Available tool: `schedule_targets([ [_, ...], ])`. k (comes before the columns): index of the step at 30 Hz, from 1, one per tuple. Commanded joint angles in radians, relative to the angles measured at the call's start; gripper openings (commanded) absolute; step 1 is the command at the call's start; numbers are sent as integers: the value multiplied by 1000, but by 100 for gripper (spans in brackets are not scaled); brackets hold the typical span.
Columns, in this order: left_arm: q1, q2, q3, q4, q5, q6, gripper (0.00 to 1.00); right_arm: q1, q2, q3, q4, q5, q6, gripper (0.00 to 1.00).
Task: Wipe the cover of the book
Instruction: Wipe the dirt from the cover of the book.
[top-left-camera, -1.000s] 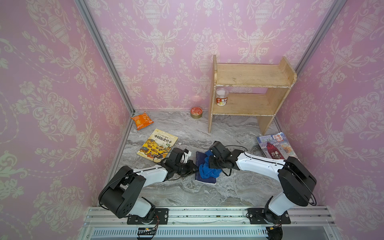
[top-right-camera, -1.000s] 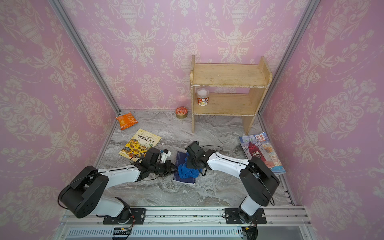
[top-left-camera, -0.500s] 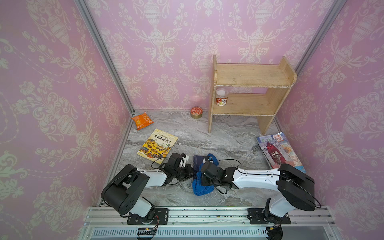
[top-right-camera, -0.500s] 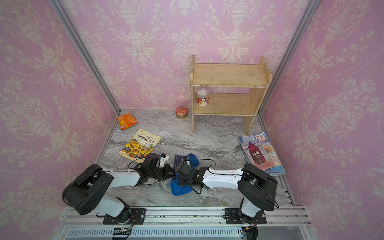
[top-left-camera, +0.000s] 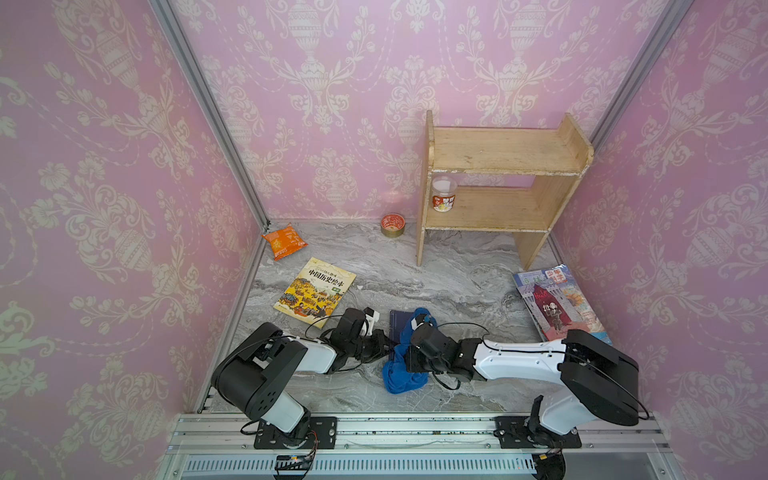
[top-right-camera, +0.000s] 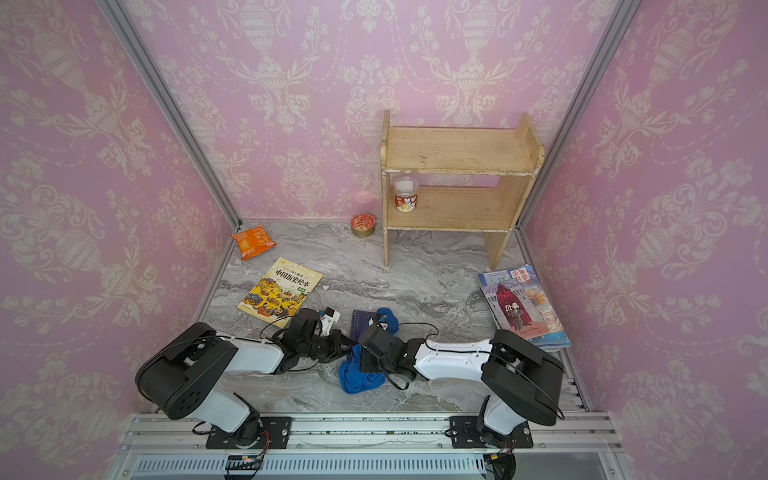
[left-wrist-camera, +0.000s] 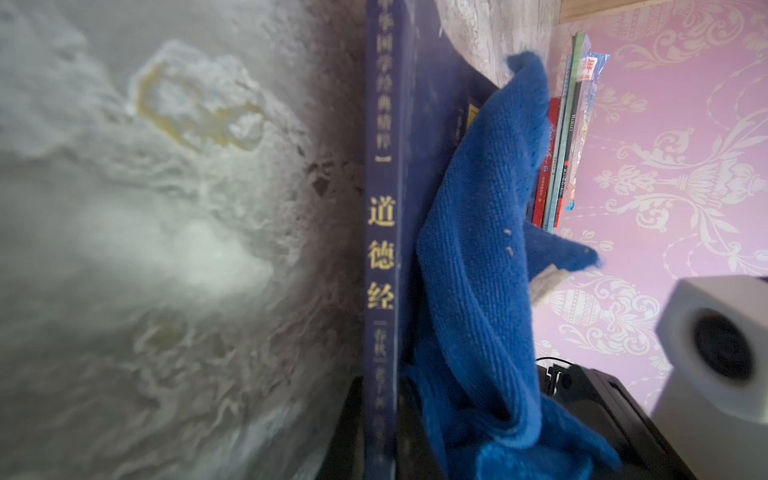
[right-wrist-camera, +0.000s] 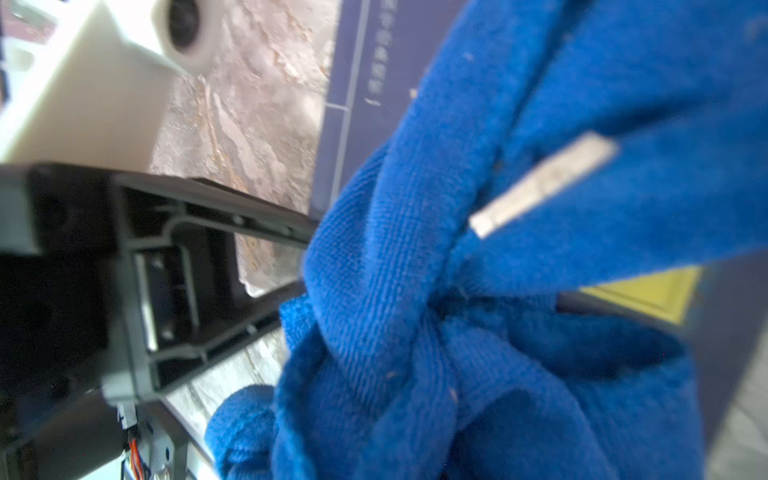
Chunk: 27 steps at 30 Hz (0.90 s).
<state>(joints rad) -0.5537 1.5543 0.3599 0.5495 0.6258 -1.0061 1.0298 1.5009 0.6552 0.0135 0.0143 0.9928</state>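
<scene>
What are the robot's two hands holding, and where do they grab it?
The right gripper pinches the blue cloth at a bunched fold. The left gripper clamps the dark blue book by its spine, near one end.

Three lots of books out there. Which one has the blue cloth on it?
The dark navy book, front centre: the blue cloth is draped over it. The yellow picture book and the colourful stack by the shelf are bare.

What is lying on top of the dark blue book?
A blue cloth lies over the book. The cover's spine side and far end show; much of the rest is hidden beneath the cloth.
</scene>
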Motion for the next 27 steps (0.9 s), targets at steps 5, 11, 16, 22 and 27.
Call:
schedule_targets([
  [5,3,4,56,33,18,-3,0,-68,-96,-130,-352,30,-24,0],
  [11,-14,20,63,58,50,-13,0,-134,27,48,-354,47,-120,0],
  [16,-47,25,64,67,61,-20,0,-344,170,147,-261,-119,-176,0],
  [22,-75,54,45,105,60,-28,0,-468,342,353,-307,-213,-256,0],
  [27,-77,80,32,148,61,-44,0,-389,401,443,-276,-245,-236,0],
])
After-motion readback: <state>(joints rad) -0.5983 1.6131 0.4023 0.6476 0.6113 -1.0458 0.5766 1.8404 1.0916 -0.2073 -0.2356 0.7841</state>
